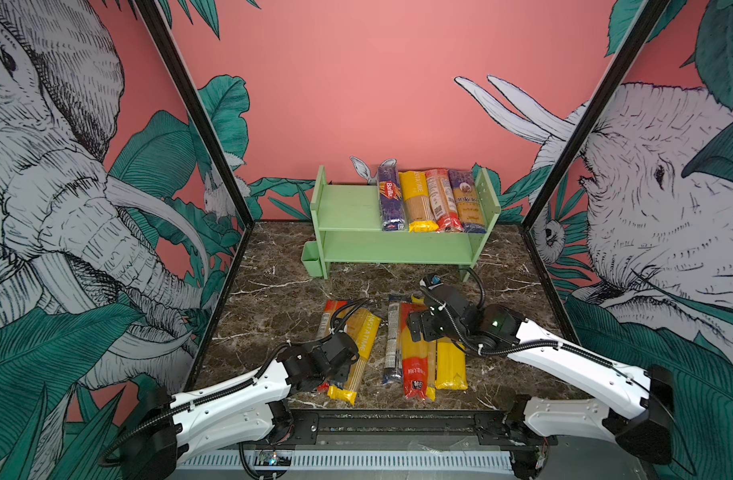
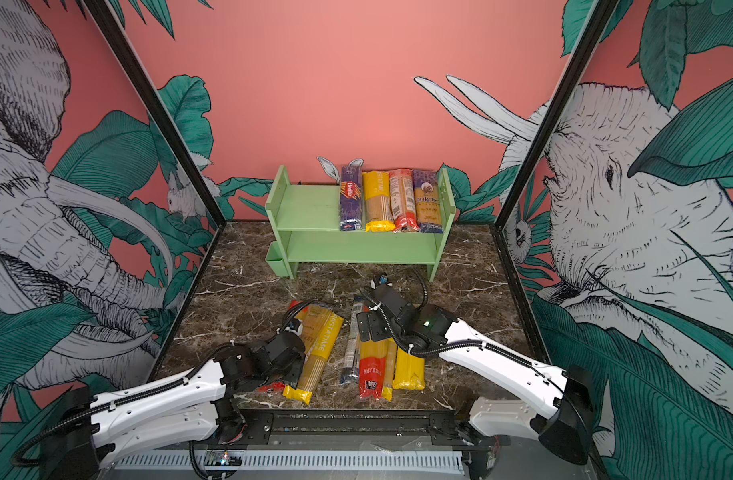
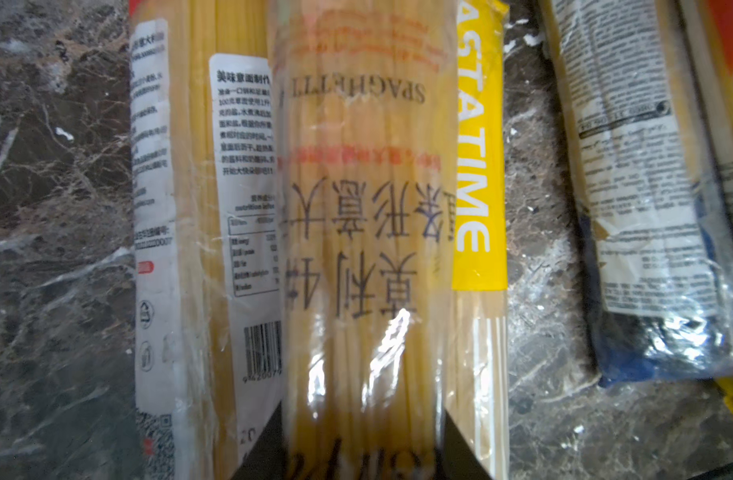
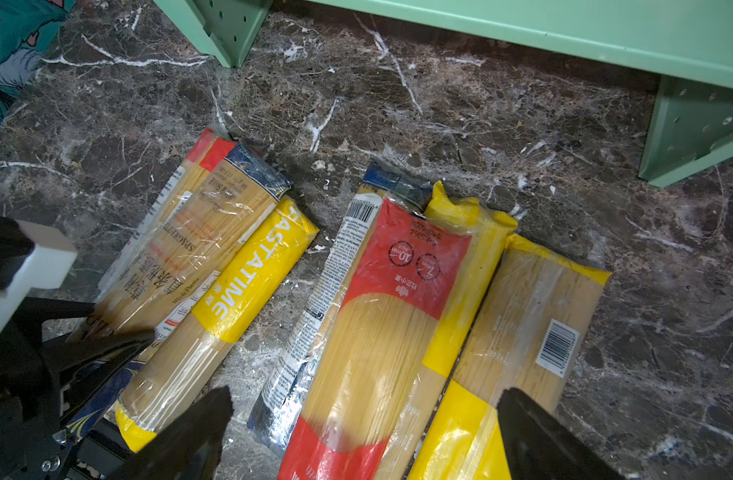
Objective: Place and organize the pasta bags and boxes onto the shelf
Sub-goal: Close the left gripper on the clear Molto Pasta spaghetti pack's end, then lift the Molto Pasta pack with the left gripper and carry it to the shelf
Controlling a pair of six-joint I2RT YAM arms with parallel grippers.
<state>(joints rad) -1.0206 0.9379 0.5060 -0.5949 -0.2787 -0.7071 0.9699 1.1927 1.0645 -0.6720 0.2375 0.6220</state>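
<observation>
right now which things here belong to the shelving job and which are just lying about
Job: green shelf; four packs on its top tier; clear spaghetti pack in the left claw; other packs on the marble tabletop.
Lying about: small green cup on the shelf's side; elephant wall mural.

Your marble tabletop [image 1: 273, 299], spaghetti packs [image 4: 377, 332] under your right gripper [image 4: 365, 392], green shelf [image 1: 348, 199] beyond it, four packs [image 1: 431, 199] on top
</observation>
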